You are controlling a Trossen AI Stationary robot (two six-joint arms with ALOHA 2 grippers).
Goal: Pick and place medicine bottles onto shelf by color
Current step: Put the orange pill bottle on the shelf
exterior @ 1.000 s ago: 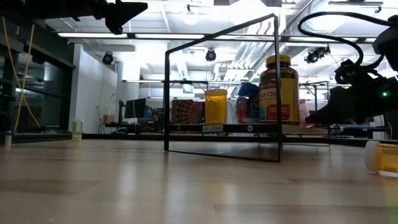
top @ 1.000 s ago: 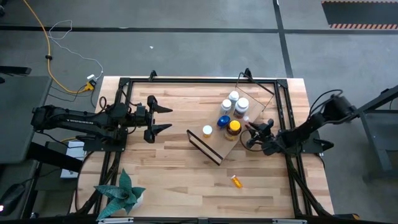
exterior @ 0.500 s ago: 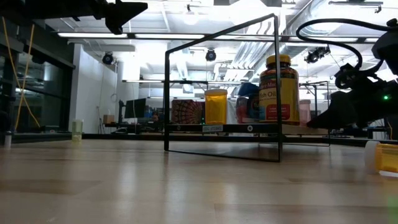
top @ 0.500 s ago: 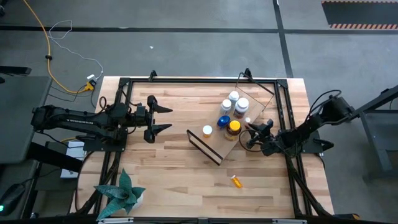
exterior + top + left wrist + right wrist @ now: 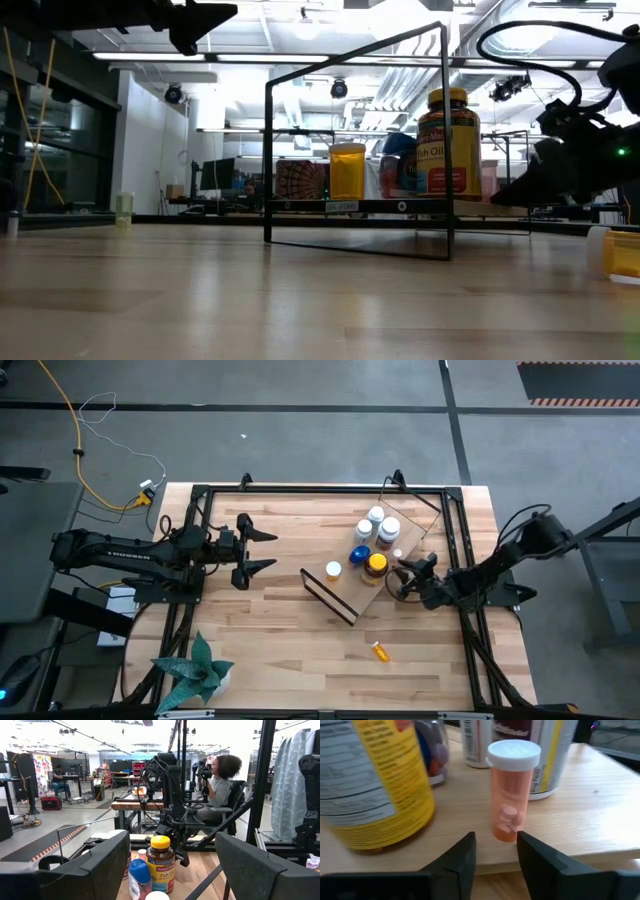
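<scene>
Small orange vial (image 5: 512,790) with white cap, upright on the shelf (image 5: 414,536), at its right edge, just beside the large amber bottle (image 5: 376,564) and near the white bottles (image 5: 376,515) farther back. Right gripper (image 5: 495,851) immediately in front of it at the board's edge, fingers (image 5: 464,854) parted a little wider than the vial and apparently touching nothing. Judged as the close of one placement: vial standing free, not clamped. Next, probably, to draw straight back without brushing the vial or the amber bottle, then to go for the orange bottle (image 5: 381,651) lying on the table, near side, well apart from the shelf. Left gripper (image 5: 268,550) waiting over the table's left half, fingers spread wide, empty. Hard to judge from above whether the vial's colour group is right, with only caps showing. At table height, vial visible between the amber bottle and the right gripper; lying bottle cut off at the frame's edge.
</scene>
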